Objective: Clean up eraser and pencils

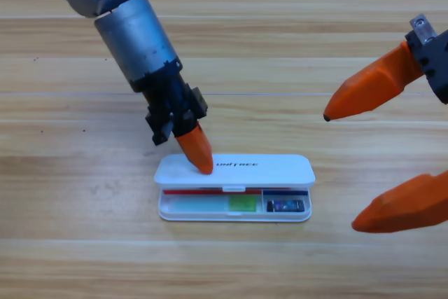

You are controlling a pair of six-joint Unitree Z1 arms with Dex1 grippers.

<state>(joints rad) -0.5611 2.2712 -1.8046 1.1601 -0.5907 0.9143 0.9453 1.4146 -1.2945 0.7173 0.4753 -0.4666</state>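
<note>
Left gripper [201,159], finger gap hidden, presses the white plastic case's lid [266,167] to close it; right gripper [364,166] waits, fingers wide, empty

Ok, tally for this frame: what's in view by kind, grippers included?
white case: 1
pencil, pale with lime-green end, in the case: 1
eraser, in the case: 1
grippers: 2, left gripper on the case lid, right gripper open at the right edge
Total: 5

Case [280,170] mid-bench [84,257], lid open behind tray. Eraser [286,206] in tray's right compartment, pencils [210,204] left of it. Left end effector [199,153] on lid's left end. Right end effector [364,166] right of case, apart.
</note>
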